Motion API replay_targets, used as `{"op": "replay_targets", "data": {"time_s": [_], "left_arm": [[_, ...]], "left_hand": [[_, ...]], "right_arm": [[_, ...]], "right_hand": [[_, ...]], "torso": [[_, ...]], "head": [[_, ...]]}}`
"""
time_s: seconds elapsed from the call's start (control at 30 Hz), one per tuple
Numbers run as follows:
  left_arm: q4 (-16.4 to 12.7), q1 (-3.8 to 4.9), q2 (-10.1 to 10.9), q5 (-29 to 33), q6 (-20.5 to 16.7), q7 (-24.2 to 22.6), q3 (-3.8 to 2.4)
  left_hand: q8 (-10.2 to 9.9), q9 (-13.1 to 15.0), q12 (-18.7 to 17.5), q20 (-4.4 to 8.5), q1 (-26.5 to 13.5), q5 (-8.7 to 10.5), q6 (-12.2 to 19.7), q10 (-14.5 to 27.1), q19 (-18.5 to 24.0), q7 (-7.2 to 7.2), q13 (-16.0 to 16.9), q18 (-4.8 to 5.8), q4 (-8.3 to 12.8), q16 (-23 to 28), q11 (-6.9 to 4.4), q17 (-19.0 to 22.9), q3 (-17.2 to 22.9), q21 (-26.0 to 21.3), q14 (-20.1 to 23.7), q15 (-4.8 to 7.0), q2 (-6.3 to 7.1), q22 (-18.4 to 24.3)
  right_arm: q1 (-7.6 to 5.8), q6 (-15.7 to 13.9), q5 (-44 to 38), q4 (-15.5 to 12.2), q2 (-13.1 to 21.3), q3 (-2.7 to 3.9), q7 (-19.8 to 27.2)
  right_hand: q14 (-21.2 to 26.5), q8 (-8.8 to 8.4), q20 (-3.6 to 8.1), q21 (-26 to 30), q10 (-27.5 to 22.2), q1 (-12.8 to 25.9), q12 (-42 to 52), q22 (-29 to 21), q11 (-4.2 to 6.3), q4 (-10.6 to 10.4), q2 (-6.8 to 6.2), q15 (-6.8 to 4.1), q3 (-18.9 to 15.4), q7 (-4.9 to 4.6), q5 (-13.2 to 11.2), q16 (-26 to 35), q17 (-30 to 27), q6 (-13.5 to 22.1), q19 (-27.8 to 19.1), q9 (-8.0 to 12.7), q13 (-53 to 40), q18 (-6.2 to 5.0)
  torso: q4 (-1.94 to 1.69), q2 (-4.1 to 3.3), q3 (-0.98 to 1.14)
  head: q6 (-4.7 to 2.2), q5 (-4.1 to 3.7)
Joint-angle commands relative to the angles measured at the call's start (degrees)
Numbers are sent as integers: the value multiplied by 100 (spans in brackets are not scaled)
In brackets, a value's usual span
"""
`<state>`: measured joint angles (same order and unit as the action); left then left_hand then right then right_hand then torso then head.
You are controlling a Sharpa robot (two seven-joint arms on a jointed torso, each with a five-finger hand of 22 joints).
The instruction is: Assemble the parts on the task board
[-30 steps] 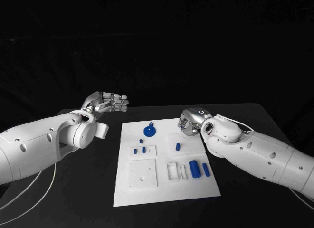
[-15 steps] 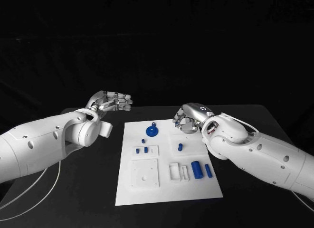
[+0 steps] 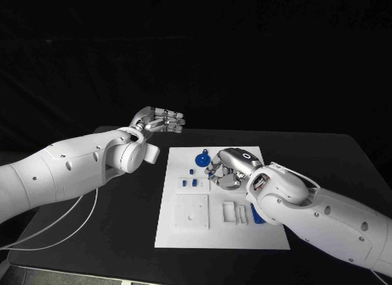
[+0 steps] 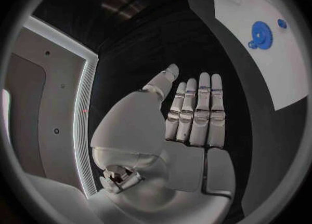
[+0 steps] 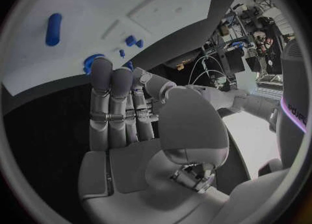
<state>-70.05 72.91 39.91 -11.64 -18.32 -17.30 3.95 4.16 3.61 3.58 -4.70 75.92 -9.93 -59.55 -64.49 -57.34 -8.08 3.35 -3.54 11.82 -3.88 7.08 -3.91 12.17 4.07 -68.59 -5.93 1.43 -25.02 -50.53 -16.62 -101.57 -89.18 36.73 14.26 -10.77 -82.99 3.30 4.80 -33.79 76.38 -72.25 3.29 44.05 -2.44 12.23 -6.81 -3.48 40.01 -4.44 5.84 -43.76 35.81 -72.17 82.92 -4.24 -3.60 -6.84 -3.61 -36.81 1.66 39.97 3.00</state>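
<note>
The white task board (image 3: 189, 237) lies in the middle of the black table. A blue gear (image 3: 203, 160) sits near the board's far edge, with small blue pegs (image 3: 190, 183) just nearer. A blue cylinder (image 3: 257, 217) shows beside my right forearm. My right hand (image 3: 228, 168) hovers over the board just right of the gear, fingers curled and holding nothing (image 5: 124, 109). In its wrist view the cylinder (image 5: 53, 28), the pegs (image 5: 134, 41) and the gear (image 5: 88, 62) lie beyond the fingertips. My left hand (image 3: 162, 121) is raised off the board's far left corner, flat and holding nothing (image 4: 195, 115); the gear (image 4: 260, 34) lies to its right.
White square and slotted blocks (image 3: 192, 210) stand fixed on the board's near half. A thin white cable (image 3: 83, 219) trails under my left arm over the table's left side. The table's near edge (image 3: 162, 264) runs just nearer than the board.
The camera has shifted. My right hand has moved from the board's right edge in over the board, closer to the gear. My left hand stays raised at the far left.
</note>
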Motion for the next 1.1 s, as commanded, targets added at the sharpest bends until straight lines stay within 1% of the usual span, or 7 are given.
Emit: {"op": "replay_targets", "data": {"time_s": [0.03, 0.17, 0.4, 0.63, 0.77, 0.97, 1.1], "left_arm": [[33, 12, -44, 41, 36, -97, -7], [64, 13, -81, 44, 40, -94, -7], [83, 13, -133, 45, 62, -85, -6], [92, 13, -156, 45, 79, -78, -6], [97, 13, -160, 45, 85, -73, -5], [106, 13, -172, 45, 92, -63, -5], [106, 13, -181, 45, 96, -61, -4]], "left_hand": [[-14, -4, -22, -13, -17, 5, 16, -1, -40, -11, -7, 42, 17, 19, 16, -6, -4, 32, -4, 2, -58, 4], [-15, -4, -22, -14, -17, 8, 17, -1, -41, -13, -7, 43, 13, 19, 17, -6, -11, 31, -2, 1, -58, 16], [-15, -4, -22, -15, -17, 11, 18, 0, -42, -14, -7, 43, 10, 19, 17, -6, -18, 31, 0, 0, -58, 25], [-15, -4, -22, -15, -17, 11, 18, 0, -42, -14, -7, 43, 10, 19, 17, -6, -18, 31, 0, 0, -58, 25], [-16, -4, -21, -18, -7, 13, 25, 4, -43, -16, -7, 43, 3, 20, 18, -6, -28, 29, 8, -2, -62, 52], [-16, -4, -21, -18, -7, 13, 25, 4, -43, -16, -7, 43, 3, 20, 18, -6, -28, 29, 8, -2, -62, 52], [-15, -4, -21, -20, 0, 17, 27, 7, -45, -15, -6, 43, -4, 19, 19, -6, -40, 29, 10, -4, -60, 73]], "right_arm": [[82, -22, -187, -29, -97, -68, 123], [162, 14, -292, -19, -199, -170, 117], [202, 80, -443, 46, -254, -329, 73], [242, 46, -551, 129, -308, -417, 52], [269, 32, -591, 169, -323, -476, 47], [286, 18, -630, 238, -325, -534, 31], [291, 14, -646, 281, -340, -553, 32]], "right_hand": [[-16, 37, 32, 51, 149, -46, 13, 31, 96, -6, 19, -37, -7, -17, 33, -31, -10, -24, 17, -4, 6, -103], [-17, 38, 32, 60, 149, -45, 13, 43, 96, 0, 18, -37, -6, -16, 30, -33, -10, -26, 22, -5, 6, -105], [-19, 37, 29, 78, 145, -42, 12, 67, 94, 10, 24, -37, -9, -17, 32, -38, -12, -26, 31, -4, 6, -102], [-13, 37, 30, 112, 145, -36, 13, 124, 94, 23, 29, -37, -6, -17, 34, -50, -15, -26, 42, -4, 6, -98], [-16, 38, 30, 121, 147, -35, 12, 138, 94, 29, 29, -38, -2, -16, 22, -53, -17, -31, 48, -4, 6, -94], [-16, 38, 30, 121, 147, -35, 12, 138, 94, 29, 29, -38, -2, -16, 22, -53, -17, -31, 48, -4, 6, -94], [-11, 39, 31, 175, 151, -29, 12, 204, 95, 43, 27, -37, 14, -13, 23, -59, -32, -40, 63, -3, 6, -89]], "torso": [[-6, -3, 3], [-9, -3, 6], [13, -6, -8], [-6, -4, 5], [-19, -1, 5], [5, -10, 1], [0, -9, 5]], "head": [[30, 101], [73, 159], [99, 244], [127, 285], [148, 306], [155, 321], [153, 327]]}}
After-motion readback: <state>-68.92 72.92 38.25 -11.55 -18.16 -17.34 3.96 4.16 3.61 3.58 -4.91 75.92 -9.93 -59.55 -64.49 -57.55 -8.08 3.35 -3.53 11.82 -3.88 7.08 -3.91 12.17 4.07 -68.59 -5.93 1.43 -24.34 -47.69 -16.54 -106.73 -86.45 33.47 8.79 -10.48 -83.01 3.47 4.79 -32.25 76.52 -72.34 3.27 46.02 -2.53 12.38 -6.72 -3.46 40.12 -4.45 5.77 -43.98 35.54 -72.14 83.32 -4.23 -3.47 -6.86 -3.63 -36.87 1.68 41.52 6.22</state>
